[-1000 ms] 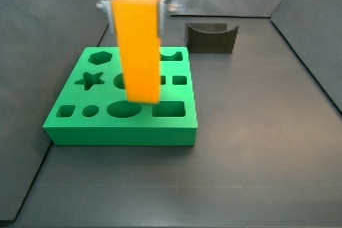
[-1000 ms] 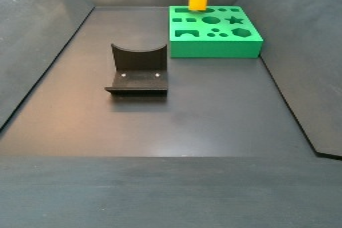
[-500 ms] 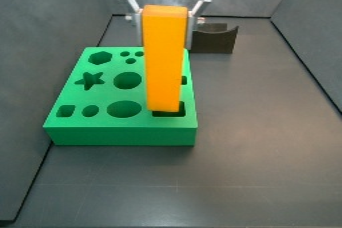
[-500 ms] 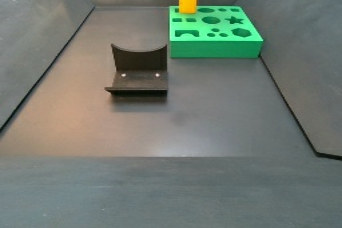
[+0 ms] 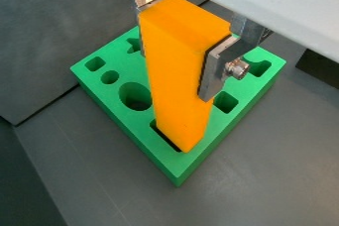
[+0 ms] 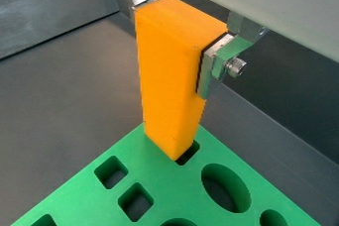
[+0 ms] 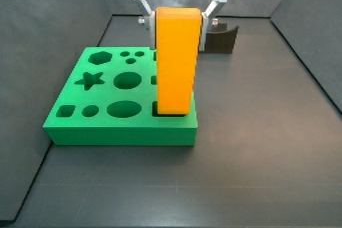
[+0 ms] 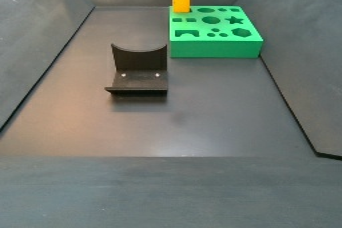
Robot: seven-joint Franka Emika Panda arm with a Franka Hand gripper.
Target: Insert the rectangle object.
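Since 0.5 s ago, the tool (image 5: 185, 27) has carried the tall, smooth, bright orange rectangular block (image 7: 177, 60) slightly sideways. Clamped upright between both fingers (image 6: 219, 59), the block's base hangs slightly off-centre over a green plastic board's (image 7: 87, 122) rectangular hole.

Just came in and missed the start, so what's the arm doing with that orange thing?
The arm's hand is shut on the rectangle object, gripping it near its top and holding it upright over the green board. The block's lower end is slightly off-centre over a rectangular hole at the board's corner; all of it stands above the board, so insertion isn't finished. The fixture stands apart on the floor, untouched.
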